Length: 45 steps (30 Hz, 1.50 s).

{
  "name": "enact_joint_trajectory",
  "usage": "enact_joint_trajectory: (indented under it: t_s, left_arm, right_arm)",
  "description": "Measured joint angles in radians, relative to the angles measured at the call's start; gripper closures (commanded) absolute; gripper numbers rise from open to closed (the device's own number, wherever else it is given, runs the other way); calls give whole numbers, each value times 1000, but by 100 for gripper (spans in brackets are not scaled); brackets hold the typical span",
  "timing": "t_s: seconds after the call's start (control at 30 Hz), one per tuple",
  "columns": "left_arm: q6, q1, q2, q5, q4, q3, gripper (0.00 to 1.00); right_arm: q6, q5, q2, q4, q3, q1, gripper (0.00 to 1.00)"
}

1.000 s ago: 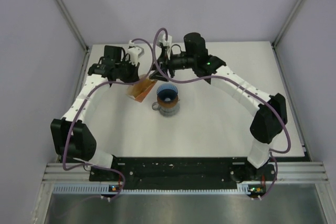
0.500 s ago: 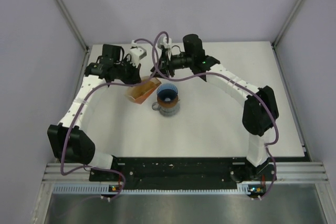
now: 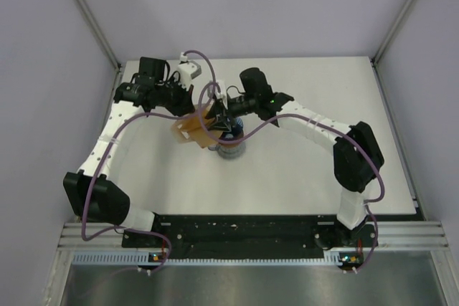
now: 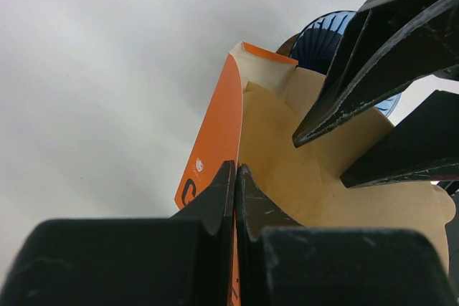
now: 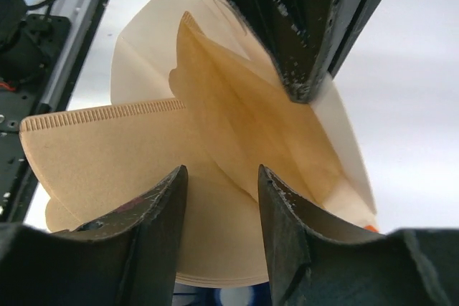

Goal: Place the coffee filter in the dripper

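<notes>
My left gripper (image 4: 235,171) is shut on the edge of the orange packet (image 4: 215,123) and holds it tilted up off the table. The packet's stack of tan coffee filters (image 5: 107,155) fans out of its open side. My right gripper (image 5: 221,177) is open, its fingers (image 4: 373,55) against the face of the tan stack; I cannot tell whether one filter lies between them. The blue ribbed dripper (image 4: 323,34) sits just to the right of the packet, on the grey mug (image 3: 231,151). From above, the packet (image 3: 192,125) and right gripper (image 3: 217,121) cover most of the dripper (image 3: 235,136).
Both arms meet at the back middle of the white table (image 3: 301,170). Purple cables loop over the wrists. Grey walls with metal posts stand on the left, right and back.
My right gripper has swung forward and down from the back onto the packet's filters. My left gripper has lifted and tilted the packet toward the dripper.
</notes>
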Motion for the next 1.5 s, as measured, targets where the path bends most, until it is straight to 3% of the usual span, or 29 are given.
enact_joint_trajectory:
  t_s: [0.43,0.77,1.1,1.5]
  left_arm:
    - [2,-2,0,37,-24,5,100]
    - [-2,-2,2,44,-23,6,100]
    - [-7,13,26,18,-11,5,100]
    - [29,181,125,99,182,-125,100]
  right_arm:
    - [-146,153,-30,-58,14,57,50]
    - [-224,197,14,-140,87,77,61]
    - [-326,264,74,-230,145,121,100]
    - [-483,503,227,-234,303,139,100]
